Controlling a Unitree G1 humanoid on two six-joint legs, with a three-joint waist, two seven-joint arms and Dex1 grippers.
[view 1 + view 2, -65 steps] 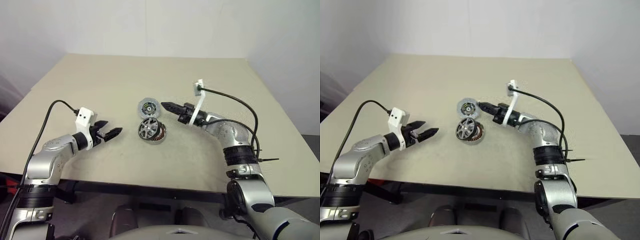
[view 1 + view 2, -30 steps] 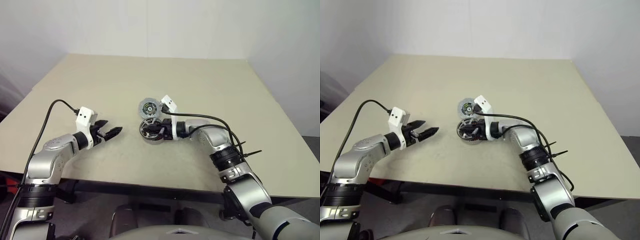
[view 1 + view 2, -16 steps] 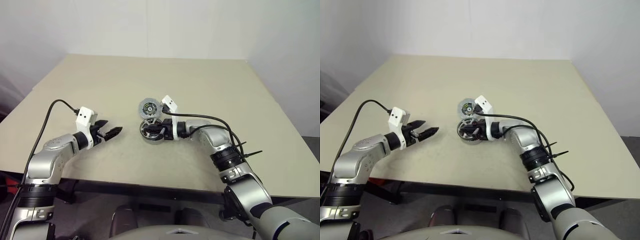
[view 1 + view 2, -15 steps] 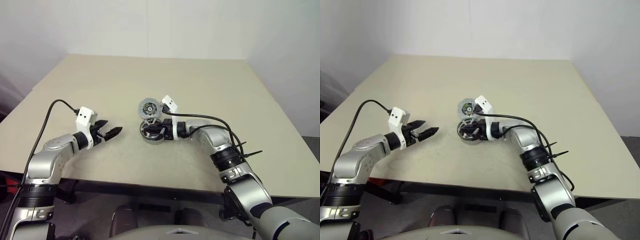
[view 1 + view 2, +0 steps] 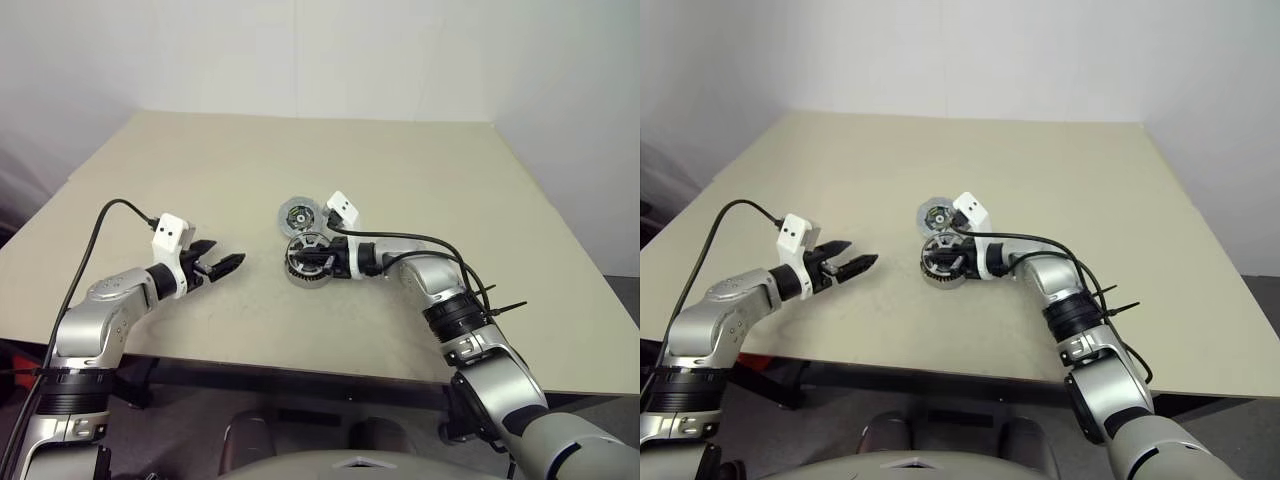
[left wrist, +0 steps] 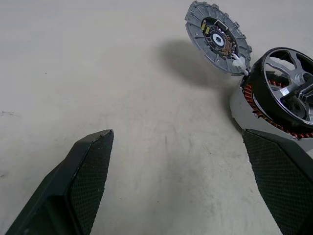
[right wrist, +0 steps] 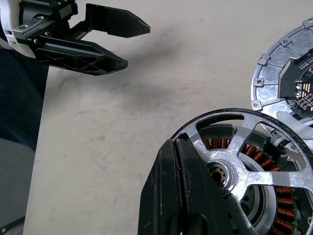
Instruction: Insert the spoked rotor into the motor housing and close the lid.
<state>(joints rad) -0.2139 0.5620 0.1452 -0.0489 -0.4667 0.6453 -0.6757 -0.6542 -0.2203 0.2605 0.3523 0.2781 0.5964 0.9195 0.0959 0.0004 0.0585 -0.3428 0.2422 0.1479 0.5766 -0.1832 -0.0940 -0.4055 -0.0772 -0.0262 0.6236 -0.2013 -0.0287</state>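
Observation:
The motor housing (image 5: 303,273) stands near the table's middle, its copper windings (image 7: 282,215) showing under the spoked rotor (image 7: 244,161). The rotor (image 6: 288,83) lies in the housing's mouth. My right gripper (image 7: 179,142) is shut; its joined fingers rest over the rotor's rim and one spoke, reaching in from the right. The lid (image 5: 297,214) leans just behind the housing, its dark face with green and yellow parts (image 6: 217,38) turned up. My left gripper (image 5: 226,266) hovers open to the left of the housing, apart from it and holding nothing.
The beige table (image 5: 200,170) stretches wide around the parts. Its front edge (image 5: 300,368) runs close below both arms. A black cable (image 5: 440,245) loops over my right forearm.
My right gripper swung from beside the lid onto the rotor, and has since nudged it slightly right; the rotor looks flatter in the housing. The left arm has not moved.

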